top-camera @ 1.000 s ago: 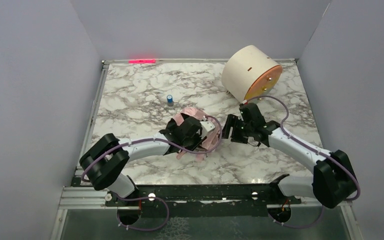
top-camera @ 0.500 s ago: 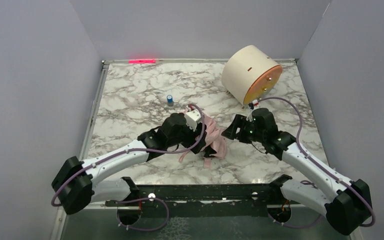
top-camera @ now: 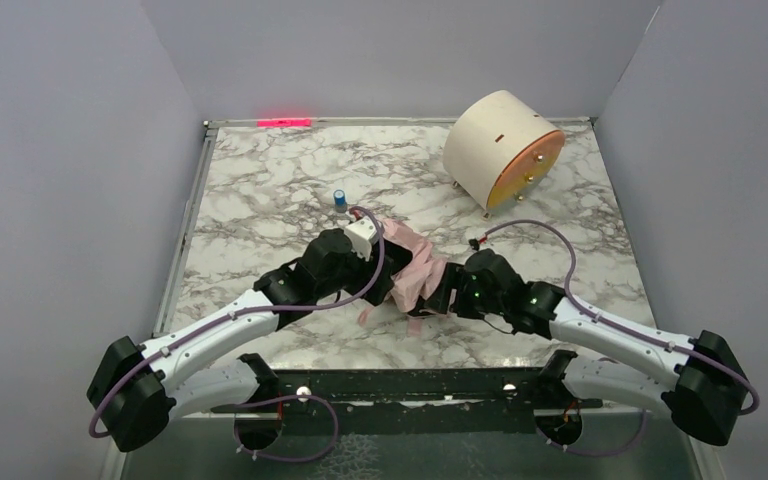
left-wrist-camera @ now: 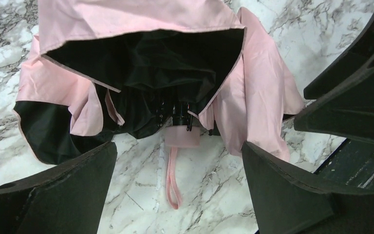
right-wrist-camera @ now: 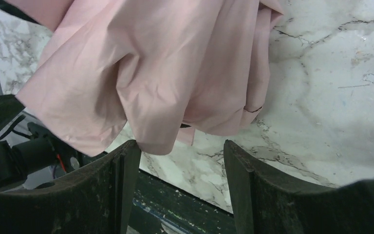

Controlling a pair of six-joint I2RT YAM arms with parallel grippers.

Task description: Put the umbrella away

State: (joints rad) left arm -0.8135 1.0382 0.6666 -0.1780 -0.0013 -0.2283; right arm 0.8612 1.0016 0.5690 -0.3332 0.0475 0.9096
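The left fingers (left-wrist-camera: 68,195) stand spread wide, holding nothing. Between both arms we find the umbrella (top-camera: 418,268) slumped on the desk (top-camera: 260,190): pale pink canopy, black lining, loose strap (left-wrist-camera: 173,183). We judge it light, limp, slippery; take the stiff handle (left-wrist-camera: 182,137), not fabric. The right fingers (right-wrist-camera: 112,195) stand apart beside a fold, empty.

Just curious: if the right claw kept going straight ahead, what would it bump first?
Most likely the umbrella, its pink fabric bunched just ahead of the right gripper; depth is unclear.
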